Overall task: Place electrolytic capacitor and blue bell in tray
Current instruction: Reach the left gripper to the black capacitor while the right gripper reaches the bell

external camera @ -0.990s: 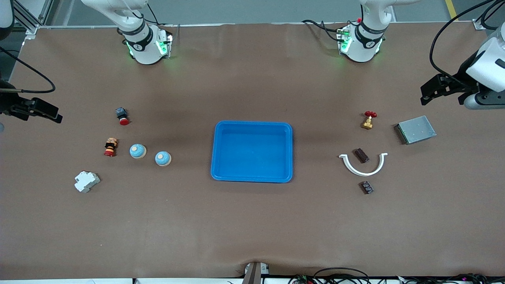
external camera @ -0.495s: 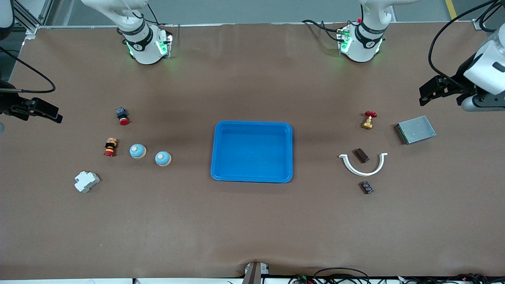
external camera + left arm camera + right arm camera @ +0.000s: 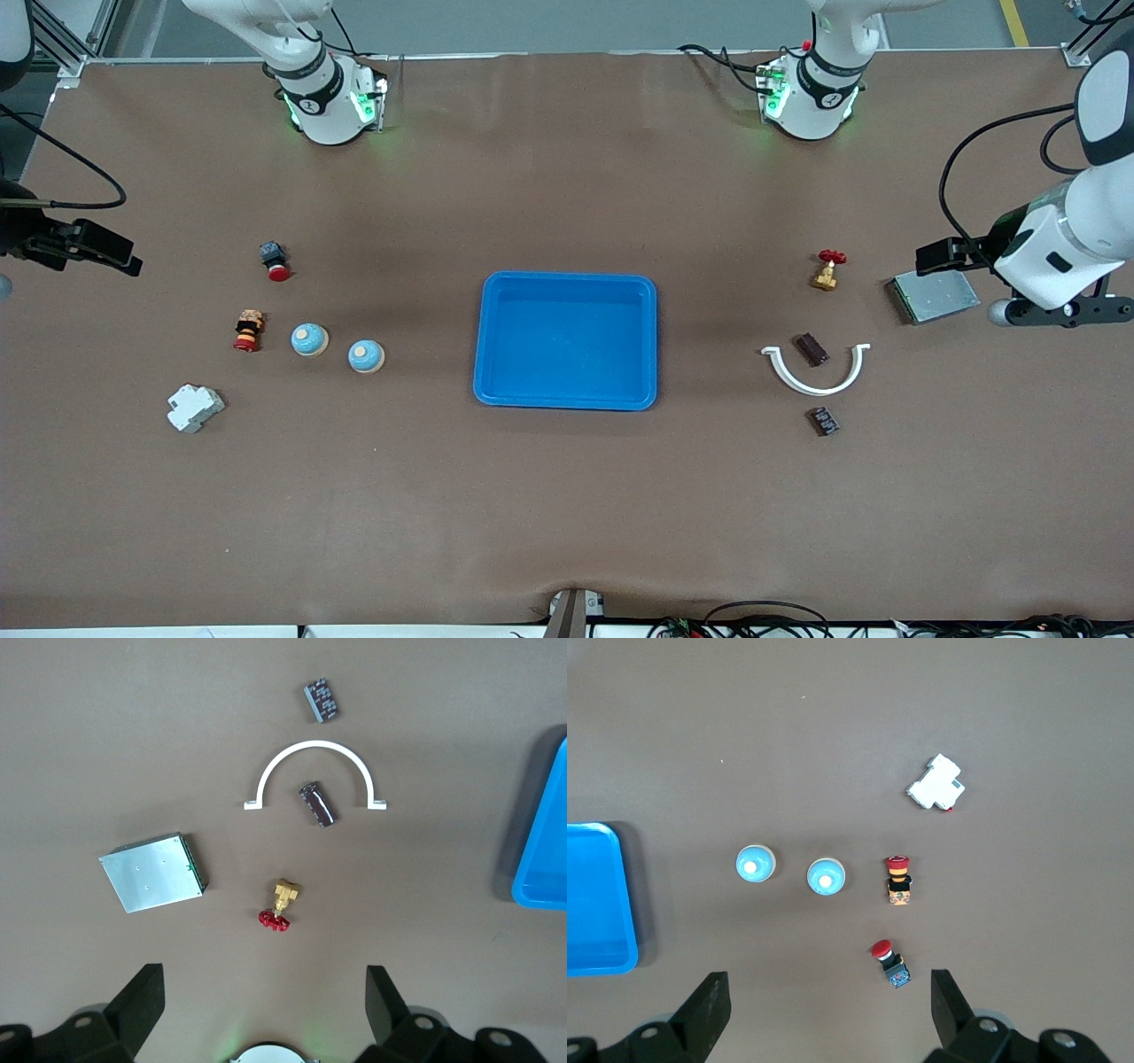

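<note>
Blue tray (image 3: 567, 397) empty, capacitors (image 3: 317, 804) clear of fingers (image 3: 383, 999)

The tray (image 3: 542, 859) was cut off by the frame edge in both wrist views, with only one end visible. The markings on the capacitor (image 3: 322, 700) were too small to read. The left gripper (image 3: 941, 257) overlapped a corner of the grey box (image 3: 935, 296) in the front view.
</note>
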